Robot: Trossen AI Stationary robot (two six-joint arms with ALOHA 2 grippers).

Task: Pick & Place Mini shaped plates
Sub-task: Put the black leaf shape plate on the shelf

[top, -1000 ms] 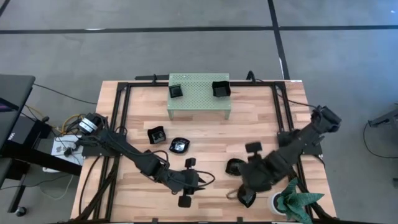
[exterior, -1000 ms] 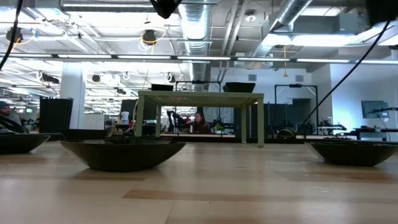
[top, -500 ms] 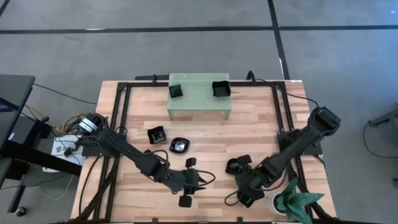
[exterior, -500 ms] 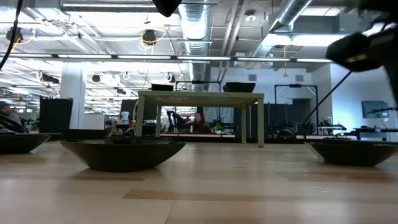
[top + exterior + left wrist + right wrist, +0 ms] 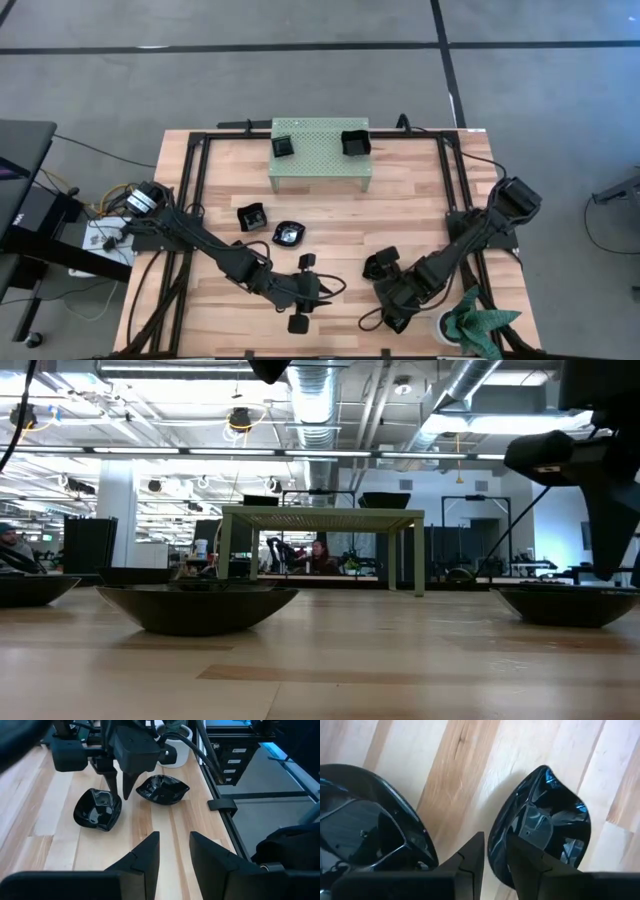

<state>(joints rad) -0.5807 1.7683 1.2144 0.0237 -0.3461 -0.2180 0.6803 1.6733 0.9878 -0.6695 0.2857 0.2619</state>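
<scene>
From above, a pale wooden table (image 5: 330, 225) with a black frame stands on grey floor crossed by dark lines. A green perforated stand (image 5: 320, 155) sits near the far edge, carrying two black plates, one at its left (image 5: 282, 147) and one at its right (image 5: 355, 142). On the bare wood left of centre lie a square plate (image 5: 251, 216) and a wavy-edged plate (image 5: 289, 234), close together. The left gripper (image 5: 302, 290) is raised near the front edge. The right gripper (image 5: 392, 297) is at the front right, over two more plates; open wood lies between the arms, and a white pot with a green plant (image 5: 470, 325) crowds the front right corner.

At table height, a shallow dish (image 5: 198, 605) sits left of centre, another (image 5: 565, 605) at the right, with the stand (image 5: 322, 520) behind and an open office beyond, where a seated person (image 5: 322, 556) shows under the stand.

The left wrist view shows its own fingers (image 5: 145, 857) spread with bare wood between, and farther off the right gripper (image 5: 120, 784) with fingers nearly together, tips down between a rounded plate (image 5: 97, 810) and a wavy plate (image 5: 162, 790).

The right wrist view shows its fingers (image 5: 472, 852) a narrow gap apart, gripping nothing, one plate (image 5: 367, 822) on one side and another (image 5: 545, 827) on the other.
</scene>
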